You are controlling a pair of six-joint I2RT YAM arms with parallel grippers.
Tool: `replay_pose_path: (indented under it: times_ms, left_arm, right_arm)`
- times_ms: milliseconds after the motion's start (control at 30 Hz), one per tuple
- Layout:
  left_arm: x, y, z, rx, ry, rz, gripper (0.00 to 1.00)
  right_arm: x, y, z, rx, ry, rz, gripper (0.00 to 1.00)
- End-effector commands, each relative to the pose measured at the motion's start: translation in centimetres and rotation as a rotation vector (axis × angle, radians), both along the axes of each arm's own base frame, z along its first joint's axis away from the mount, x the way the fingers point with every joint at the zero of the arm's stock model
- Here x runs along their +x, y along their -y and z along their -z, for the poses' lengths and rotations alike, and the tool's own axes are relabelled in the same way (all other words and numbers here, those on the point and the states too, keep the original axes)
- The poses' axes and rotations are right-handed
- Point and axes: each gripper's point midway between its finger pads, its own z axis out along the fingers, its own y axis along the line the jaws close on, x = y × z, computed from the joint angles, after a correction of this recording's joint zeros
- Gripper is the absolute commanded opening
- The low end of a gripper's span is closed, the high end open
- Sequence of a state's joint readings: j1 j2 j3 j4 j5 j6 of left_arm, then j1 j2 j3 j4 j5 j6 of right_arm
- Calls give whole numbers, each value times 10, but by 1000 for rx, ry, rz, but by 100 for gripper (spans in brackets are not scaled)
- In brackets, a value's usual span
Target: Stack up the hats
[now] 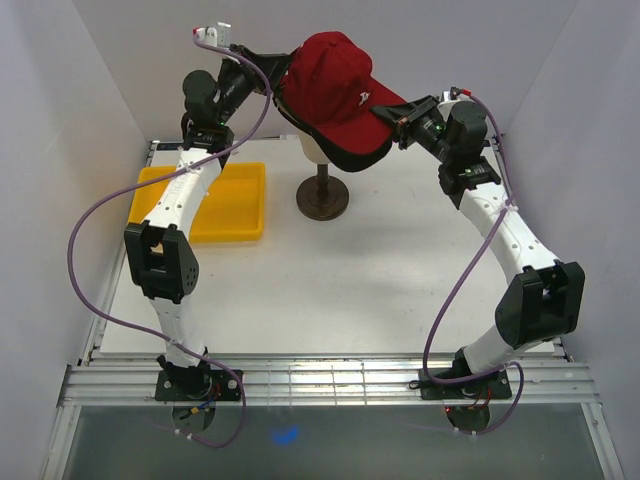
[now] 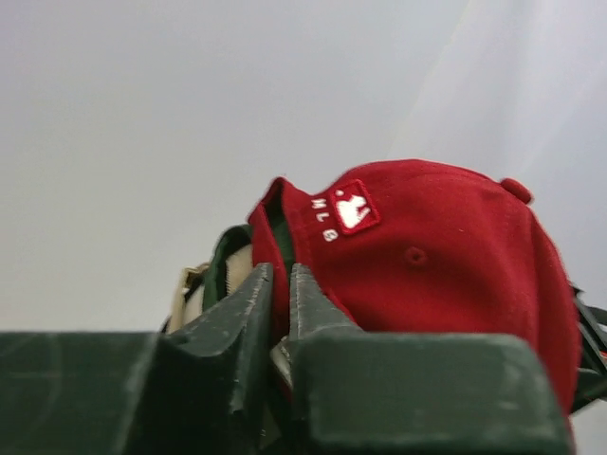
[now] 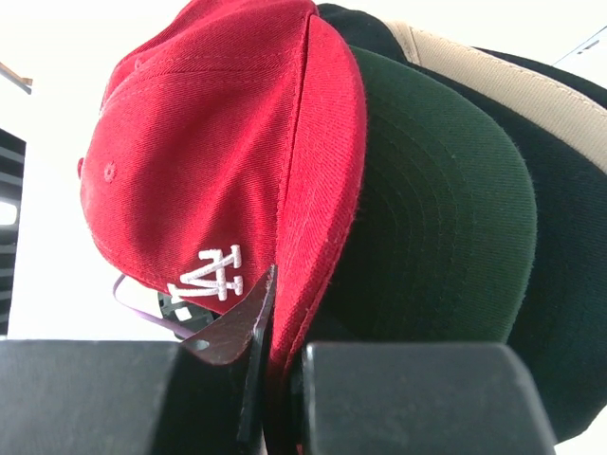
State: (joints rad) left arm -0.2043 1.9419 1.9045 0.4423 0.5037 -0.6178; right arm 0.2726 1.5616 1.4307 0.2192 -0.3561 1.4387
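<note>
At the far centre of the worktop (image 1: 300, 300), a red fabric baseball cap (image 1: 330, 85) tops the beige mannequin head (image 1: 318, 150) on its dark stand (image 1: 322, 197), right of the yellow plastic tray (image 1: 240, 215). In the left wrist view, the left gripper (image 2: 282, 299) has its fingers (image 2: 248, 313) clenched on the cap's rear edge. In the right wrist view, the right gripper (image 3: 282, 379) grasps the red brim; a dark green brim (image 3: 436, 218), tan brim (image 3: 493, 85) and black brim (image 3: 569, 303) nest against it.

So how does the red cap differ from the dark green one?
The red cap sits outermost; the dark green cap nests under it. The left gripper pinches the red cap's back, the right gripper its brim; the dark green cap looks ungripped. Their brims point alike.
</note>
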Motion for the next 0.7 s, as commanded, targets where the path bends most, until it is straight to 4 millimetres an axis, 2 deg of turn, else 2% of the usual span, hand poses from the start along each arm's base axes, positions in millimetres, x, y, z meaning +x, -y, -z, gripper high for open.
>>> replay_pose_path:
  times_ms: [0,67,133,367,567,667]
  left_arm:
    - [19,-6,46,68,-141,-109,18]
    - [24,-7,53,78,-163,-136,11]
    - [27,-5,63,91,-192,-144,0]
    - [38,-2,86,144,-265,-196,0]
    - [43,-11,106,157,-342,-252,0]
    - [41,-12,107,156,-345,-257,0]
  right_arm:
    - [1,-8,77,-138,-181,-45,8]
    - [0,-8,78,-139,-184,-44,8]
    - [0,-7,83,-142,-193,-42,8]
    - [-2,-5,91,-145,-209,-34,8]
    - [-6,2,98,-124,-220,-21,8]
    - [-5,2,99,-120,-218,-28,8]
